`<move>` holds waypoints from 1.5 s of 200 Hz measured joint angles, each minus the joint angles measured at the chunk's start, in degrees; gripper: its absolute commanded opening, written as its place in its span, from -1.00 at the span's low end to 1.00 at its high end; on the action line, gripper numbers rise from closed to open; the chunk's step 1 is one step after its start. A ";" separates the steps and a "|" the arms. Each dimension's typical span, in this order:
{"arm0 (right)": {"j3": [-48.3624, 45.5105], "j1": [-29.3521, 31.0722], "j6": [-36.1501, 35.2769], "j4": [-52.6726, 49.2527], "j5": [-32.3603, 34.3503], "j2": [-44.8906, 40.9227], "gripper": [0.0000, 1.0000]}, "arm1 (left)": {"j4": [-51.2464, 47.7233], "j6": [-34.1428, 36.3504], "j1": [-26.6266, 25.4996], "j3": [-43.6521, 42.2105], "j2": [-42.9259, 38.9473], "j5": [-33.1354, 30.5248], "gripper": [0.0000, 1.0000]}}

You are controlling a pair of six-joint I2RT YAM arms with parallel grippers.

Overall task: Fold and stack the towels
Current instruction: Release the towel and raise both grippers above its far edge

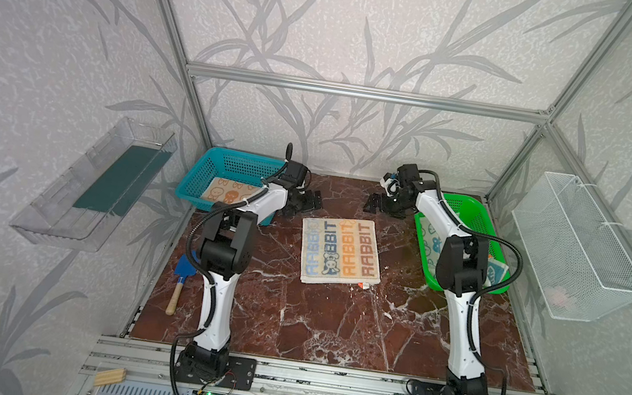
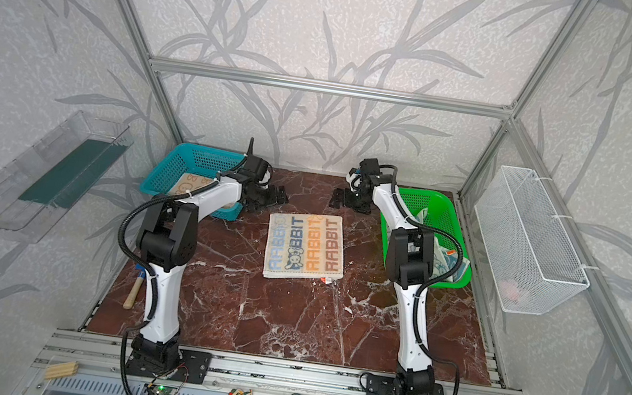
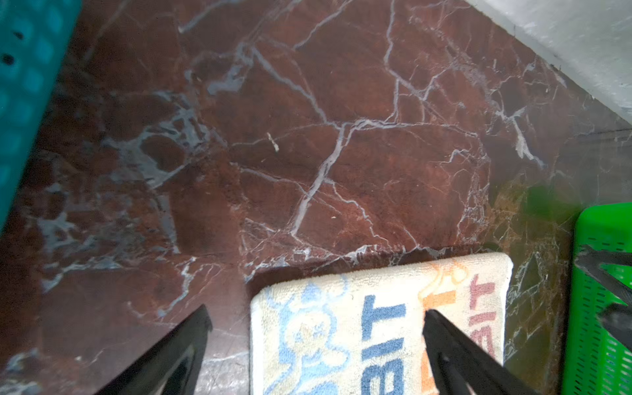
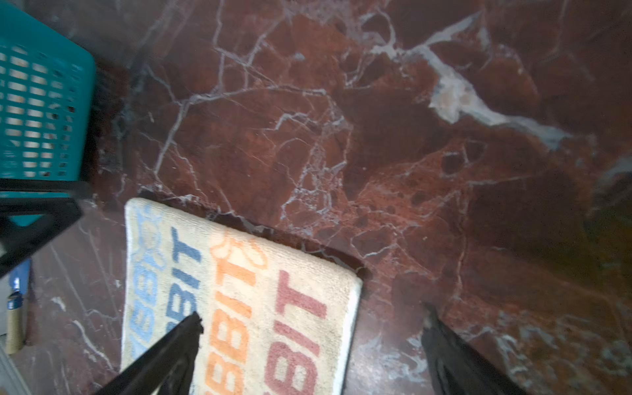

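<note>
Left tool (image 1: pixel 309 202) and right tool (image 1: pixel 374 204) hang spread and empty. The striped towel (image 1: pixel 340 251) lies just below them in frame, equally near each.

The orange bunny towel (image 1: pixel 228 194) in the teal basket (image 1: pixel 223 160) is half covered by the left arm (image 1: pixel 259 203), and the right arm (image 1: pixel 458 264) blocks most of the blue bunny towel (image 1: pixel 433 243) in the green basket (image 1: pixel 482 226). Both wrist views chop off the striped towel (image 3: pixel 376 325) at the edge. There's a pinkish blob (image 1: pixel 556 298) in the wire basket (image 1: pixel 577 235), too blurry to call.
</note>
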 measured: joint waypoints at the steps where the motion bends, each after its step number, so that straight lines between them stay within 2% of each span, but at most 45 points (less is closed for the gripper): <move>1: 0.02 0.00 -0.15 -0.09 0.11 0.17 0.97 | 0.07 0.07 -0.04 -0.11 -0.13 -0.04 0.98; 66: 0.61 0.70 -2.86 -2.36 3.85 3.91 0.61 | 2.21 3.80 -5.49 -2.25 -3.32 -4.09 0.98; 120: 0.92 1.62 -3.43 -2.19 4.39 4.52 0.27 | 2.47 4.63 -6.40 -3.96 -3.32 -6.38 0.98; 142: 1.05 1.81 -3.56 -2.12 4.35 4.85 0.02 | 3.19 5.25 -6.51 -5.42 -3.34 -8.09 0.98; 194: 4.22 2.27 -3.43 -2.29 4.33 7.02 -0.38 | 2.93 5.46 -6.78 -6.25 -3.32 -10.16 0.98; 233: 5.33 2.43 -3.30 -2.36 4.31 8.02 -0.81 | -0.44 5.44 -6.14 -2.38 -0.72 -8.85 0.98; 258: 5.33 2.43 -3.48 -2.43 4.17 8.07 -0.94 | -2.25 5.55 -5.35 0.11 1.95 -7.80 0.91; 300: 5.33 2.43 -3.58 -2.49 4.11 8.07 -0.97 | -4.68 6.38 -4.02 1.90 5.16 -6.38 0.69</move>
